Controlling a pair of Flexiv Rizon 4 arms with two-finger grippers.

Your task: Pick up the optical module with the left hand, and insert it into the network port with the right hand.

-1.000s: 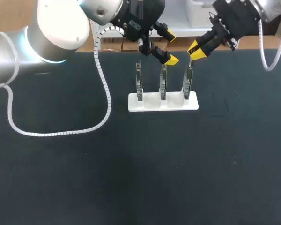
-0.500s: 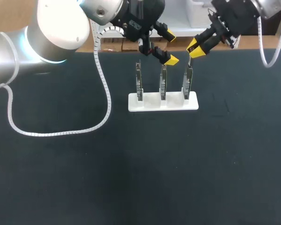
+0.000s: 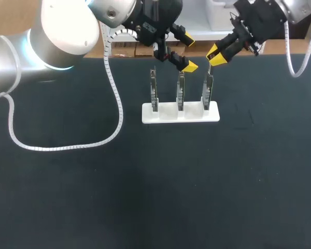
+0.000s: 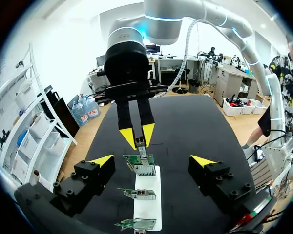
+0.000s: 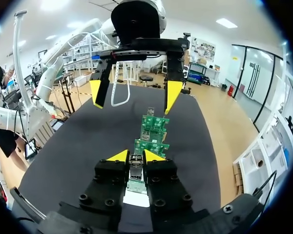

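The right gripper [image 5: 136, 156] is closed narrowly on the optical module [image 5: 136, 165] and holds it just above the network port [image 4: 145, 170] of the end board [image 3: 208, 89], 1 of 3 standing upright in the white holder [image 3: 166, 115]. The left gripper [image 3: 187, 52] is wide open and holds nothing, above the middle board [image 3: 180, 88]. If the module descends tilted or off the port's axis, it will likely catch on the port's edge, slip between the fingers or lever the board in its slot. A sideways correction risks contact with the nearby open left fingers.
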